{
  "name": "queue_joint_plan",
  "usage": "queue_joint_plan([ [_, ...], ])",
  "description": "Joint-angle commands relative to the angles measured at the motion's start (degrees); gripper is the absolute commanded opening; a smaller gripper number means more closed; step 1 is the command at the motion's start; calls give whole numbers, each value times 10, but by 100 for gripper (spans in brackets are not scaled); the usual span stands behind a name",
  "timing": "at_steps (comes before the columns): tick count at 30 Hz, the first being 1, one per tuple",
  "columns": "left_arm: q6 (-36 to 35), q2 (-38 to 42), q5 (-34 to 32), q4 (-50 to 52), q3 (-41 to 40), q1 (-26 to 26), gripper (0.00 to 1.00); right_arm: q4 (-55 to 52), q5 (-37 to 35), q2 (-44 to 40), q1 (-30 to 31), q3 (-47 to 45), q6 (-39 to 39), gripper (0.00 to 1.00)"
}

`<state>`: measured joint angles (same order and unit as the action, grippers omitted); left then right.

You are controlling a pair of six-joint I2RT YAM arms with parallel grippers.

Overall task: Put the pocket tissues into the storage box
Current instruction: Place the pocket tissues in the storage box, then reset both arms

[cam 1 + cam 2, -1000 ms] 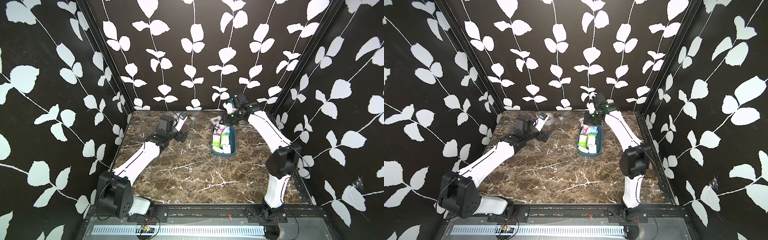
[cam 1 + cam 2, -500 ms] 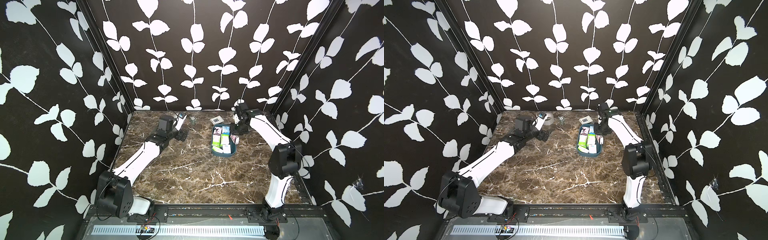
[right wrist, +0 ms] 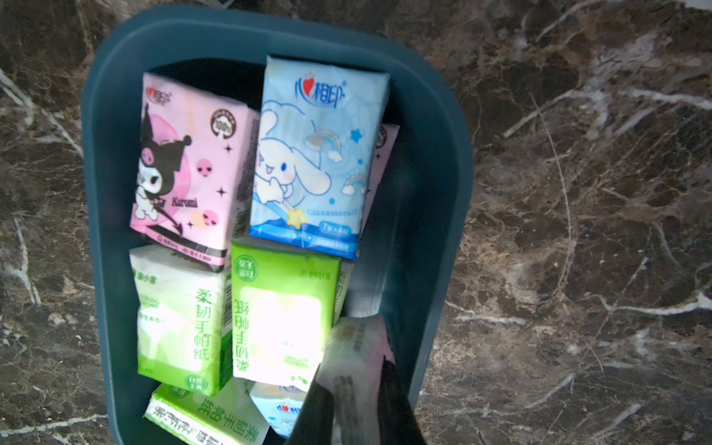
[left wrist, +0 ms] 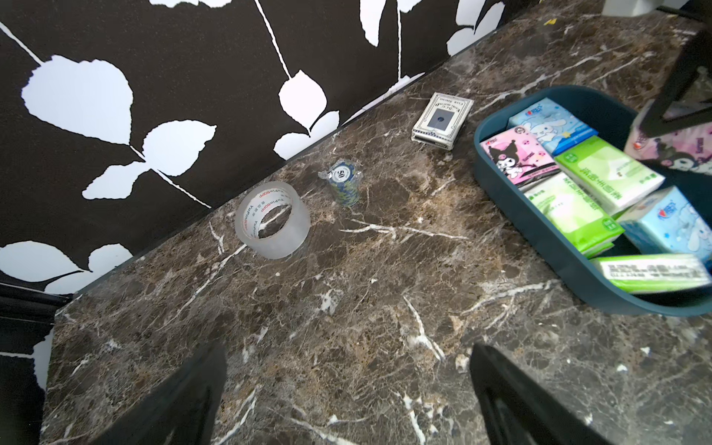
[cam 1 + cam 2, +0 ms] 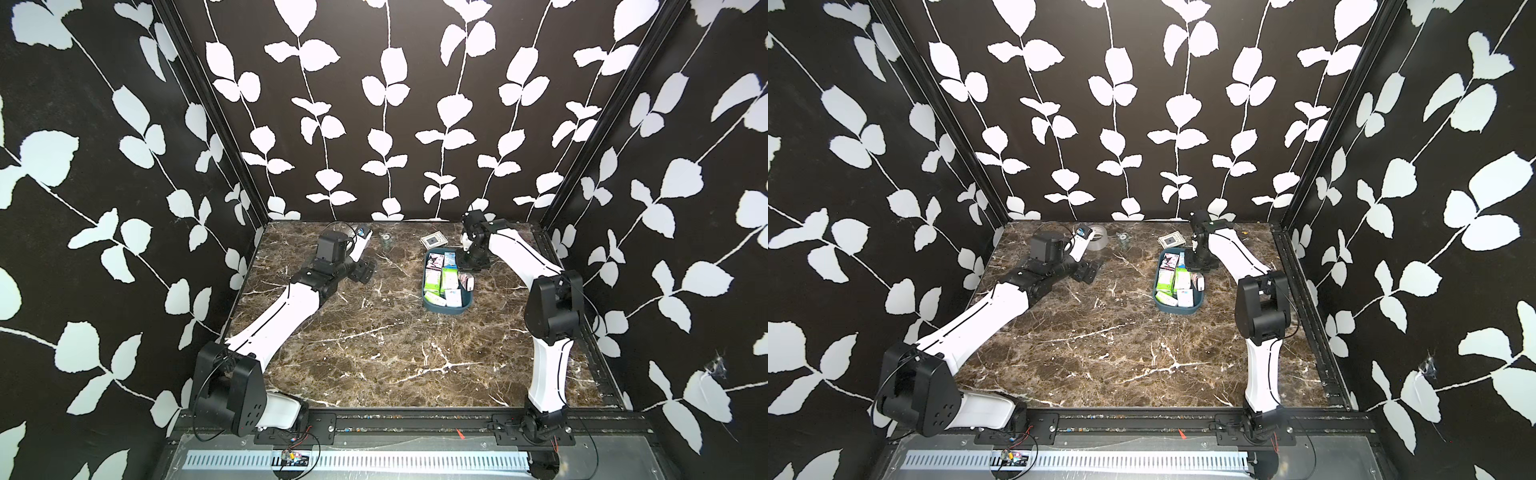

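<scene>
Right gripper (image 3: 354,404) pinched a likely soft, light Kuromi tissue pack (image 3: 354,343) endwise above the storage box (image 3: 431,127); left gripper (image 4: 346,393) gaped empty.

Left wall (image 5: 83,216), far wall (image 5: 374,137) and right wall (image 5: 690,216) black with white leaf vines, black corner posts (image 5: 216,124), brown white-veined marble tabletop (image 5: 374,353), slotted metal strip (image 5: 374,459) along near edge.

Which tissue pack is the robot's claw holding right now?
The pink cartoon pack pinched in the right gripper, up over the storage box. The other packs, pink, blue and green, all lie loose inside the box, with nothing gripping them.
</scene>
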<state>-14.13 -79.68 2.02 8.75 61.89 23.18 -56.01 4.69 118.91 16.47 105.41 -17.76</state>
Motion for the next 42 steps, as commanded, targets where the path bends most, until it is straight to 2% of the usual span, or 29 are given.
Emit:
queue_joint_plan([
  [1, -10, 20, -9, 14, 0, 2, 99, -3, -12, 14, -1, 33, 3, 0],
  [3, -10, 20, -10, 14, -2, 2, 99, -1, -13, 17, -1, 37, 1, 0],
  [8, -13, 19, -12, 14, -2, 2, 99, 9, 6, 14, -1, 29, -6, 24],
  [11, -13, 19, -16, 14, -3, 2, 99, 12, 10, 7, -1, 16, -6, 33],
  [25, 1, 17, -32, 4, -3, 1, 99, 34, 8, -44, 0, -25, -1, 39],
  [27, 15, 17, -62, -13, -12, -1, 99, 77, 1, -83, 0, -58, 1, 45],
  [30, 52, 4, -79, -53, -31, -27, 99, 187, -3, -167, 0, -145, 11, 60],
  [34, 165, -12, -72, -117, -61, -100, 99, 327, -30, -294, 0, -286, 35, 98],
  [36, 181, -8, -106, -148, -83, -119, 99, 383, -61, -350, 0, -360, 51, 100],
  [38, 178, 0, -171, -145, -91, -123, 99, 425, -101, -398, -1, -420, 66, 99],
  [42, 149, 3, -243, -146, -110, -124, 99, 461, -175, -444, -20, -490, 70, 99],
])
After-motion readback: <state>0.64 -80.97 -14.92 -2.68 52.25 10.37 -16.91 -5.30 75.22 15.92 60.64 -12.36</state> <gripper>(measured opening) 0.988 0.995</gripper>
